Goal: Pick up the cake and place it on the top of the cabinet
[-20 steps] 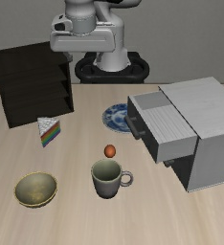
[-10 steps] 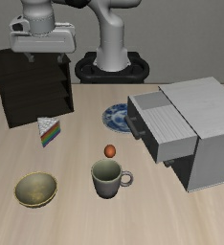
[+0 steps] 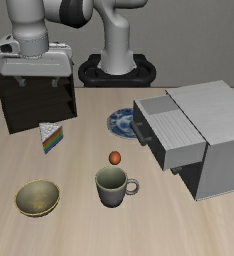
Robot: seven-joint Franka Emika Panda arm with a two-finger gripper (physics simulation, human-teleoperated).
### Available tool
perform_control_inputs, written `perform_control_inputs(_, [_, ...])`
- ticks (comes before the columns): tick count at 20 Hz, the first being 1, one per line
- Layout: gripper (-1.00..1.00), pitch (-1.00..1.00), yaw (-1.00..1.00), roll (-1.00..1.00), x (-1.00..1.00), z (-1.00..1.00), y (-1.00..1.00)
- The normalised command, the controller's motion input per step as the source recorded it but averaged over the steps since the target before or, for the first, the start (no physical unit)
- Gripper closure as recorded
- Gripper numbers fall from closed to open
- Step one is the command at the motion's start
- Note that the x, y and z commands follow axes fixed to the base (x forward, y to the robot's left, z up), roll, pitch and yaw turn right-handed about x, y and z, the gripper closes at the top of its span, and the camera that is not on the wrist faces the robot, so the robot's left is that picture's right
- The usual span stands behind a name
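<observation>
A: On the wooden counter (image 3: 89, 215), the cake slice (image 3: 52, 137) stands just in front of the dark cabinet (image 3: 29, 105).
B: It looks soft and light, so pinch its flat sides gently. The end effector (image 3: 34, 76) hangs above, and it is open.

Rainbow-striped cake (image 3: 52, 138), dark brown cabinet (image 3: 34, 102)

arm (image 3: 34, 20): bent over toward the exterior view's left | claw (image 3: 35, 78): pointing straight down
</observation>
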Motion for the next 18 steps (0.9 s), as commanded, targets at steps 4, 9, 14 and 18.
perform_control_inputs(4, [-1.00,0.00,0.00,0.00,0.00,-1.00,0.00])
perform_control_inputs(9, [-1.00,0.00,0.00,0.00,0.00,-1.00,0.00])
perform_control_inputs(14, [-1.00,0.00,0.00,0.00,0.00,-1.00,0.00])
perform_control_inputs(18, [-1.00,0.00,0.00,0.00,-0.50,-0.50,0.00])
